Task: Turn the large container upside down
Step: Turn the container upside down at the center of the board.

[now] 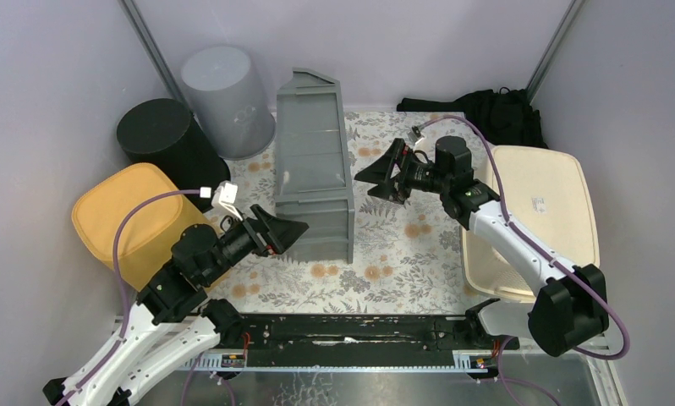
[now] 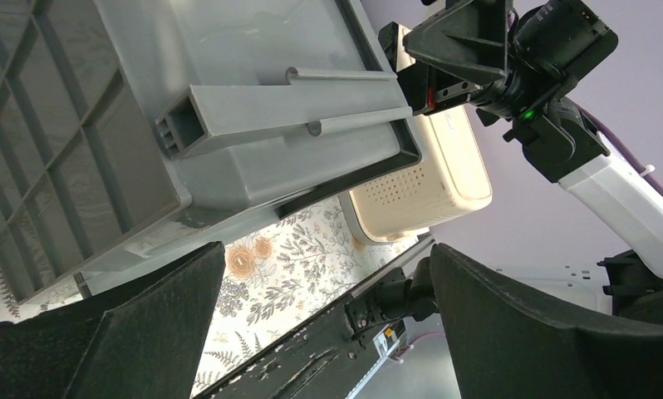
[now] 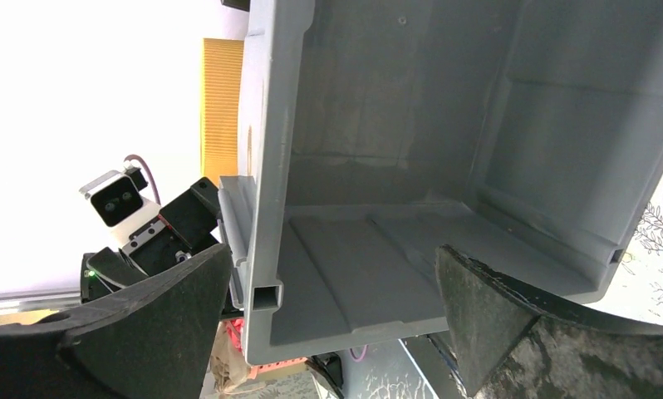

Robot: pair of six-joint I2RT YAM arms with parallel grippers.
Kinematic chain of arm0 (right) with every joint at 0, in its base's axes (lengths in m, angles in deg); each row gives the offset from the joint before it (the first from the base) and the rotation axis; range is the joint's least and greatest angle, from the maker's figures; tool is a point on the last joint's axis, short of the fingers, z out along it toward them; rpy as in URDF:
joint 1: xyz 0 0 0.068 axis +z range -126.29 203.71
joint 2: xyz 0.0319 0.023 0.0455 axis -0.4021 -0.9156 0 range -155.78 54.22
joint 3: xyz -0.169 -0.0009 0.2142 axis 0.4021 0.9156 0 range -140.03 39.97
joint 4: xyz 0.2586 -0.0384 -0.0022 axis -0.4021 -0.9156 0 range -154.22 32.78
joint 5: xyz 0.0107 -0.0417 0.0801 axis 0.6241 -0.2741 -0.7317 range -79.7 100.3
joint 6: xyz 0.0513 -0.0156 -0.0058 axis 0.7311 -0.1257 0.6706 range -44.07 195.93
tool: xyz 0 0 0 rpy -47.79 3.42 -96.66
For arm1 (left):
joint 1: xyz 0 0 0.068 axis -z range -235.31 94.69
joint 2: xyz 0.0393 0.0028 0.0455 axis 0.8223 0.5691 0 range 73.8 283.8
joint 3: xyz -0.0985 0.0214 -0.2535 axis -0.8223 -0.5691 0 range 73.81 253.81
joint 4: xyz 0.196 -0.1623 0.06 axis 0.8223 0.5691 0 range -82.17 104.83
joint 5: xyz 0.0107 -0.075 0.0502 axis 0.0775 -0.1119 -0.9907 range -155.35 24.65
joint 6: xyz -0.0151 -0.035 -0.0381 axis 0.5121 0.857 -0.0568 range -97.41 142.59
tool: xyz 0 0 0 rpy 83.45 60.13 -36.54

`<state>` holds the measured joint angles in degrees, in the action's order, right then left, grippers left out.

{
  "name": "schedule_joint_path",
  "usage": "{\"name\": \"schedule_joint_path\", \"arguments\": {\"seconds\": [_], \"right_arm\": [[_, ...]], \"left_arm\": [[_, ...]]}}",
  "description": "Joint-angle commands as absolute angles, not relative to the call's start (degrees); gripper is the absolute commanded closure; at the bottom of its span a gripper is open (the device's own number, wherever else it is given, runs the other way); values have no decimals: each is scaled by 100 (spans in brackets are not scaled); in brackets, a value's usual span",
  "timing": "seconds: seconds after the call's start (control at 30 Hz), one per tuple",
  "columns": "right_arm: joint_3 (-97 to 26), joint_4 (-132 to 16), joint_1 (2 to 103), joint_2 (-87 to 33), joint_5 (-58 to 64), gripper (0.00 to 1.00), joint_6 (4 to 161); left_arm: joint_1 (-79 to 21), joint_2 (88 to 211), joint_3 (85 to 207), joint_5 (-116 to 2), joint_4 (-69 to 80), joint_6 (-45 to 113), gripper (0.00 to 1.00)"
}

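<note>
The large container (image 1: 313,161) is a grey plastic crate lying on its side in the middle of the table. Its ribbed bottom (image 2: 54,150) faces left and its open mouth (image 3: 444,125) faces right. My left gripper (image 1: 293,230) (image 2: 326,249) is open by the crate's near left corner, with only tablecloth between its fingers. Just right of the crate's mouth my right gripper (image 1: 372,182) (image 3: 335,249) is open and points into it. The near rim lines up between its fingers; I cannot tell whether it touches.
At the back left stand a black bin (image 1: 161,135) and an overturned grey bucket (image 1: 228,97). A yellow tub (image 1: 135,220) sits left, a cream basket (image 1: 537,211) right, black cloth (image 1: 486,114) back right. The black base rail (image 1: 351,334) runs along the near edge.
</note>
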<state>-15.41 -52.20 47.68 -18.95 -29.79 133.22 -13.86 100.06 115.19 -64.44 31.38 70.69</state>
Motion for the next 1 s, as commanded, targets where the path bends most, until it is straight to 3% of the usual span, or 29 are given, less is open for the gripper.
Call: {"name": "schedule_joint_path", "arguments": {"seconds": [0.0,0.17,0.97], "right_arm": [[-1561,-4777,4751,-1612,-3303,1,13376],[-1370,-4123,4746,-1586,-3627,1,13457],[-1791,-4167,4745,-2205,-4169,1,13787]], "left_arm": [[-1417,10026,11445,-6286,2619,7102,0],[-1418,9968,11348,-6246,2565,7161,0],[-1417,9672,11081,-6202,2675,7255,0]]}}
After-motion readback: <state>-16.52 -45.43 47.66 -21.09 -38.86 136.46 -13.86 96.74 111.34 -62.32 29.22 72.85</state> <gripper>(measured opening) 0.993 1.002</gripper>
